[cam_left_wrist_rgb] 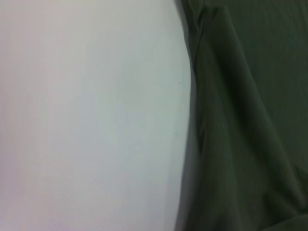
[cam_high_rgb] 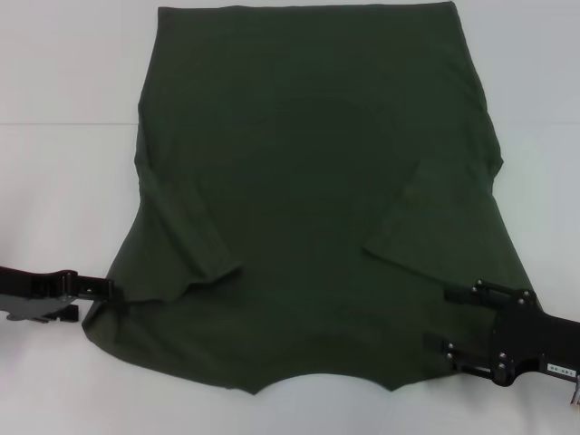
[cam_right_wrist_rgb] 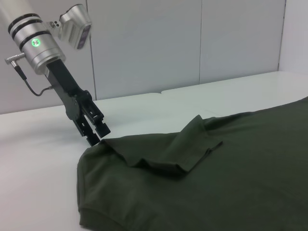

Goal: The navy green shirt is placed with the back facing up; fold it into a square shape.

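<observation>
Head view: the navy green shirt (cam_high_rgb: 313, 190) lies spread on the white bench (cam_high_rgb: 63, 181), covering most of its middle, with the straight hem toward the far edge and the curved neckline at the near edge; both short sleeves are folded inward onto the body, forming two angled flaps (one on each side). The left gripper (cam_high_rgb: 116, 292) reaches in from the left edge of the bench and meets the shirt's left border near the shoulder, and its fingers are open, not pinching the cloth. The right gripper (cam_high_rgb: 450, 322) reaches in from the right edge, its two dark fingers set apart, one above the other in this view, their tips over the shirt's right border near the shoulder. Left wrist view: the bench (cam_left_wrist_rgb: 91, 120) fills one side and the shirt (cam_left_wrist_rgb: 245, 125) the other, the cloth's edge running as a gently curved line between them; the gripper's own fingers do not appear. Right wrist view: the shirt (cam_right_wrist_rgb: 216, 173) spreads across the near bench (cam_right_wrist_rgb: 43, 139), one sleeve folded over as a raised flap, and the left gripper (cam_right_wrist_rgb: 95, 139) slants down from its silver wrist so that its fingertips sit at the shirt's corner; grey wall panels (cam_right_wrist_rgb: 144, 43) stand behind.
</observation>
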Robot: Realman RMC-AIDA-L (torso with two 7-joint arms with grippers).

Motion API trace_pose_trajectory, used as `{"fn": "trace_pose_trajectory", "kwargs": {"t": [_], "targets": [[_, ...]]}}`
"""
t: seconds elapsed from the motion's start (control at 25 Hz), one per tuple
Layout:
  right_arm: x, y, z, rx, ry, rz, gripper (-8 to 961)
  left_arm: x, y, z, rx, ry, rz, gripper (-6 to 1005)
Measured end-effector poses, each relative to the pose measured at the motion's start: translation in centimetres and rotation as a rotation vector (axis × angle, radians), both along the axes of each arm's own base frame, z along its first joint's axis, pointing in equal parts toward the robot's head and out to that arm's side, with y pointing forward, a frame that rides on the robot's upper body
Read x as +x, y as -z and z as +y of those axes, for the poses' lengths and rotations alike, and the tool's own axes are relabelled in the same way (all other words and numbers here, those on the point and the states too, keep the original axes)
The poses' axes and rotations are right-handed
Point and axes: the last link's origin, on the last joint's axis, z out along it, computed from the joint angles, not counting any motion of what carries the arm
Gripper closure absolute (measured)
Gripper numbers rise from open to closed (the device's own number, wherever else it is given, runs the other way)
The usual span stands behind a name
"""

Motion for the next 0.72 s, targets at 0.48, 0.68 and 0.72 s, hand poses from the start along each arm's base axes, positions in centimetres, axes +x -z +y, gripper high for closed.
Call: {"fn": "trace_pose_trajectory", "kwargs": {"t": [0.48, 0.68, 0.72], "targets": [[-0.04, 0.0, 0.05, 0.0, -0.002, 0.0, 205, -0.13, 0.47, -0.19, -0.018, -0.002, -0.006, 140], [-0.12, 0.0, 0.14, 0.0, -0.004, 0.0, 205, -0.02, 0.59, -0.16, -0.021, 0.002, -0.008, 139], [-0.13, 0.0, 0.14, 0.0, -0.004, 0.0, 205, 0.01, 0.67, -0.15, -0.024, 0.003, -0.009, 139]]}}
